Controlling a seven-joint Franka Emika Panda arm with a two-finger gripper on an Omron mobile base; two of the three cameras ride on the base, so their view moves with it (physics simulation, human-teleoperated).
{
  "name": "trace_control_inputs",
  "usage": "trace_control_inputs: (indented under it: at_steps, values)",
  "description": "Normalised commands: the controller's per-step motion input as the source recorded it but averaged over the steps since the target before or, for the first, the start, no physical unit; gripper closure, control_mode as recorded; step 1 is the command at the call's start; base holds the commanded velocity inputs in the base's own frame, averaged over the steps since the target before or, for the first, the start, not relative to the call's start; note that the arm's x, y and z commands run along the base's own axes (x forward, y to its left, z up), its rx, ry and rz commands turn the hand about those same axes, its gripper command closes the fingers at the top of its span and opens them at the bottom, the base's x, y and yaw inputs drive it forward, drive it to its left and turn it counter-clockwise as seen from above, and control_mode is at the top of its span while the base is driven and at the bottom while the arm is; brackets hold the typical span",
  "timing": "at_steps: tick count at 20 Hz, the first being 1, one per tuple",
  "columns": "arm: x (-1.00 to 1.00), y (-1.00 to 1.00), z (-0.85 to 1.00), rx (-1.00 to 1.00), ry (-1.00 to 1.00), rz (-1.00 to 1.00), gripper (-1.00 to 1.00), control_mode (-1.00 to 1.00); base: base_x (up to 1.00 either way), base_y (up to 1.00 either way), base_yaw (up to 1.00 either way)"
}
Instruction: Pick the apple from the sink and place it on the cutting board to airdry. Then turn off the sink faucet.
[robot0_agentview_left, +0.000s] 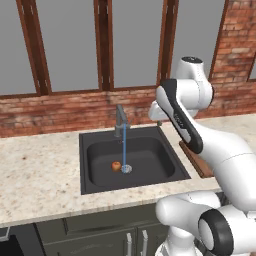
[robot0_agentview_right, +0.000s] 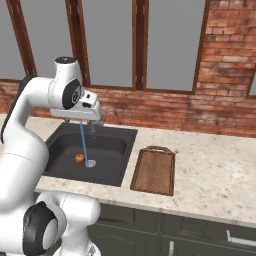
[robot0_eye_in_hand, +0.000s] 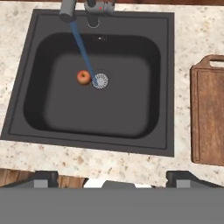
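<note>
Apple (robot0_eye_in_hand: 83, 77): small, red-orange, lying on the floor of the sink (robot0_eye_in_hand: 52, 105), just beside the round silver drain (robot0_eye_in_hand: 100, 81) on its left as seen from the hand, close to where the thin blue stream of water (robot0_eye_in_hand: 82, 48) lands. Being round, it has no long axis to line the fingers up with.

Gripper (robot0_eye_in_hand: 112, 178): held high over the near edge of the sink, looking straight down. The fingertips stand far apart, wide open, with nothing between them. The apple lies well below and farther in toward the faucet (robot0_eye_in_hand: 89, 9), a little to the left; the coming move is likely a reach forward and down.

Cutting board (robot0_agentview_right: 155, 170): brown wood, on the counter (robot0_agentview_right: 210, 175) right of the sink, loop handle toward the wall, bare.

Faucet: running.

Writing, brands, labels: none legible anywhere.
</note>
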Motion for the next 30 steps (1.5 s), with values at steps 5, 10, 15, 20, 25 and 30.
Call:
trace_control_inputs:
  at_steps: [5,10,15,20,25,30]
  values:
    - [0.00,0.42,-0.01,-0.06,-0.10,0.00,-1.00,-1.00,0.00,0.00,0.00]
    - [-0.04,0.40,-0.06,-0.15,-0.19,0.00,-1.00,-1.00,0.00,0.00,0.00]
    - [-0.08,0.36,-0.17,-0.10,-0.18,0.00,-1.00,-1.00,0.00,0.00,0.00]
    - [0.01,0.17,-0.06,0.05,-0.01,0.00,-1.00,-1.00,0.00,0.00,0.00]
    - [0.07,0.13,-0.01,0.10,0.02,0.00,-1.00,-1.00,0.00,0.00,0.00]
    - [0.08,0.13,-0.01,0.07,0.01,0.00,-1.00,-1.00,0.00,0.00,0.00]
